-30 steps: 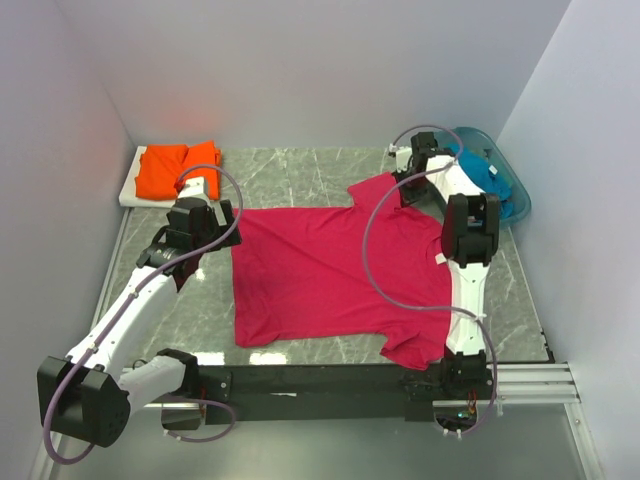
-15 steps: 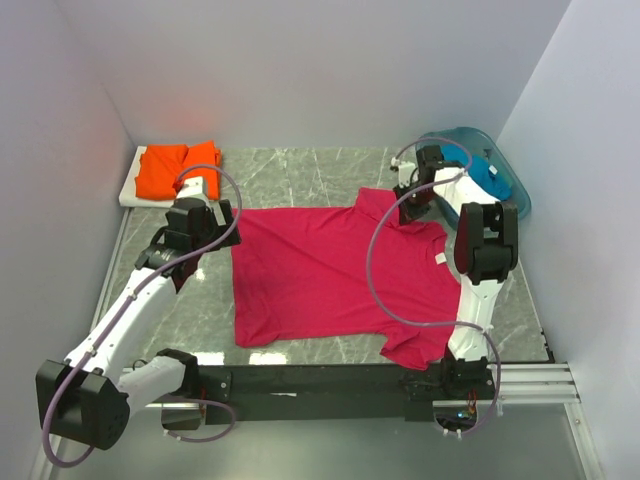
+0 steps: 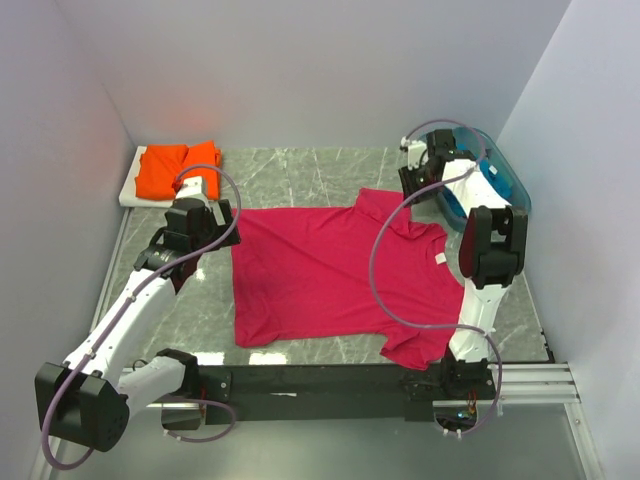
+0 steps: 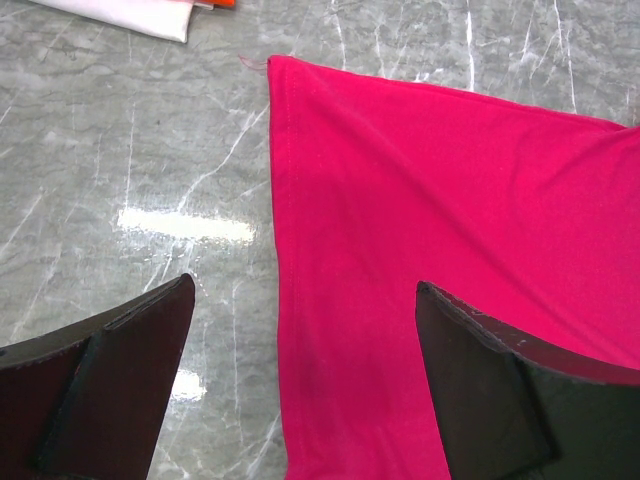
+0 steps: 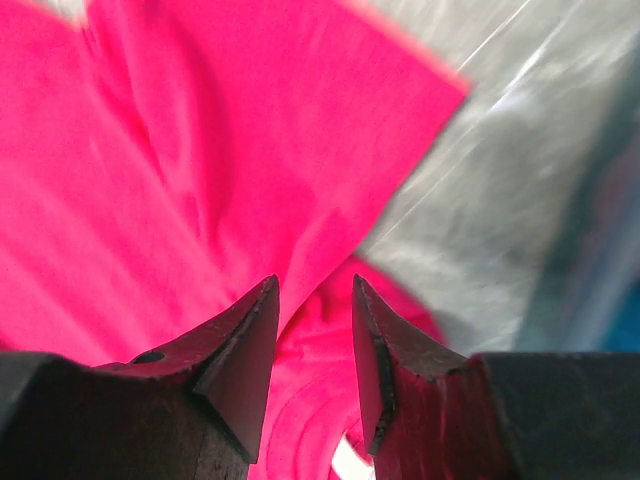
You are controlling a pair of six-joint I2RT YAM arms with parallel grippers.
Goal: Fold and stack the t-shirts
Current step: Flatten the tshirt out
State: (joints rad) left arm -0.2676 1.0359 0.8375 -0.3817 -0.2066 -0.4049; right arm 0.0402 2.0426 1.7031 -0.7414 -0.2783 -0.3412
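A magenta-red t-shirt (image 3: 330, 275) lies spread flat on the marble table, its far sleeve (image 3: 385, 205) folded a little inward. My left gripper (image 3: 205, 195) hovers at the shirt's far left corner. In the left wrist view the gripper (image 4: 305, 288) is wide open over the shirt's edge (image 4: 285, 230). My right gripper (image 3: 412, 183) is just beyond the folded sleeve. In the blurred right wrist view its jaws (image 5: 314, 285) stand a little apart above red cloth (image 5: 200, 150), holding nothing. A folded orange t-shirt (image 3: 178, 168) lies back left. A teal-blue t-shirt (image 3: 497, 180) sits in the basket.
The orange shirt rests on a folded white cloth (image 3: 130, 190) in the back left corner. A translucent teal basket (image 3: 518, 190) stands at the back right, close to my right gripper. White walls enclose three sides. A black rail (image 3: 320, 380) runs along the near edge.
My right gripper pulled the far sleeve inward, let it go and rose back toward the basket. The left arm has barely moved.
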